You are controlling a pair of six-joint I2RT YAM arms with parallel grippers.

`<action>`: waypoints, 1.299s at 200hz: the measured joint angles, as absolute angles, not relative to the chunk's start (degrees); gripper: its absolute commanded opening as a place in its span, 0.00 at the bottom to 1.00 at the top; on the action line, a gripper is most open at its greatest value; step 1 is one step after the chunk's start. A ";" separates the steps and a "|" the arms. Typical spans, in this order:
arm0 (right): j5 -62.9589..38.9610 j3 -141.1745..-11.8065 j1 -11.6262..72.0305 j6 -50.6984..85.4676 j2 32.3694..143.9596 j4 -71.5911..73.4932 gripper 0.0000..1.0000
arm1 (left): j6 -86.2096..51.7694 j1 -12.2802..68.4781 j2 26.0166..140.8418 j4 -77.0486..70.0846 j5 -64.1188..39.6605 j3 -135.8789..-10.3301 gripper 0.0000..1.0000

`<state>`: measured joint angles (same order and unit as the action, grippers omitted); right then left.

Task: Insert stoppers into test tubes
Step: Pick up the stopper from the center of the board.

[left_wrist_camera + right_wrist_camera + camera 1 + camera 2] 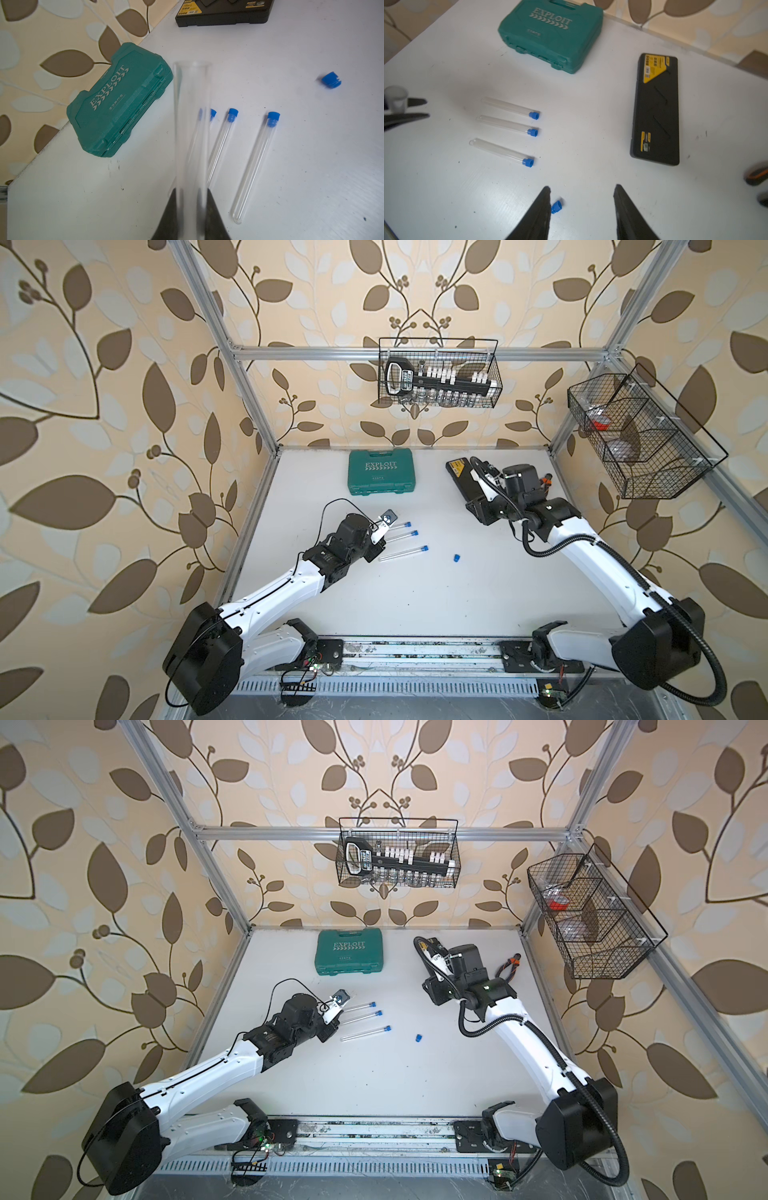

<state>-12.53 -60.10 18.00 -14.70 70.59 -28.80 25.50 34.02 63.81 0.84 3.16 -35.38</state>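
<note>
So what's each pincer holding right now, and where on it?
Left pincer: shut on an unstoppered test tube, gripped low on its body, far from the open mouth. Right pincer: open, empty; the loose stopper lies on the table.

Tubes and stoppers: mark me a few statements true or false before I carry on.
1. Three tubes lie stoppered on the table. True.
2. The left gripper is empty. False: it is shut on the fourth tube, which has no stopper.
3. One loose stopper lies on the table. True.
4. The right gripper holds that stopper. False: its jaws stand open, holding nothing.
</note>
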 measured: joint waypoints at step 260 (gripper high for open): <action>-2.85 -61.95 33.28 -94.35 100.29 -38.06 0.35 | 28.21 34.04 64.55 1.87 1.96 -35.38 0.00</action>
<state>-2.85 -61.95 33.28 -94.35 100.29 -38.06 28.21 34.04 64.55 1.87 1.96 -35.38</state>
